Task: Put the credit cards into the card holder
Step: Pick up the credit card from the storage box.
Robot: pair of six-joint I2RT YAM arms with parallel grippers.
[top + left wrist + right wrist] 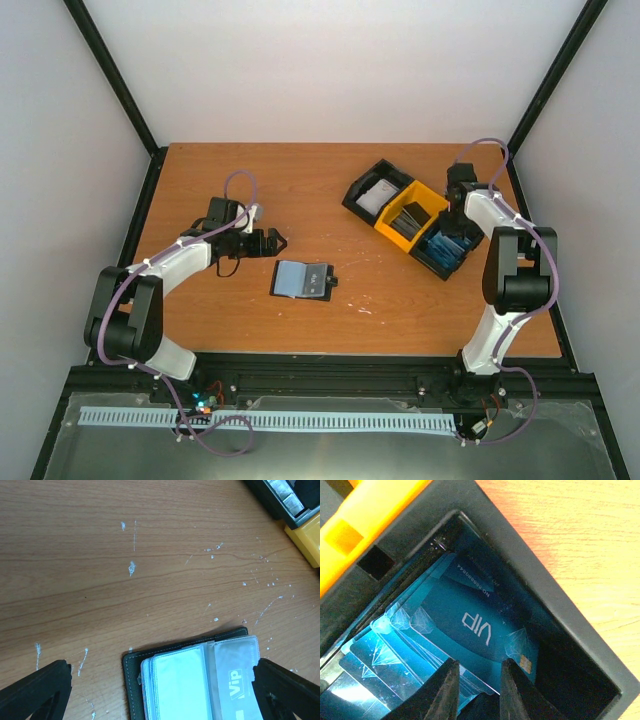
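Note:
The card holder point(303, 281) lies open on the table with its clear sleeves up. In the left wrist view its black edge point(131, 680) shows, with a grey "Vip" card point(235, 690) in a sleeve. My left gripper point(266, 240) is open and empty just left of the holder; in the left wrist view the gripper point(162, 697) hangs over it with the holder between its wide-spread fingers. Blue credit cards point(448, 248) stand stacked in the tray's near black compartment. My right gripper point(455, 222) reaches into it; its jaws point(477, 687) stand apart astride the upper edges of the blue cards point(465, 625).
The three-compartment tray has a black far compartment point(352, 192) with grey-white cards, a yellow middle one point(393, 230) with dark cards, and the black near wall point(560, 600). Its corner shows in the left wrist view point(305, 535). Bare wood lies around the holder.

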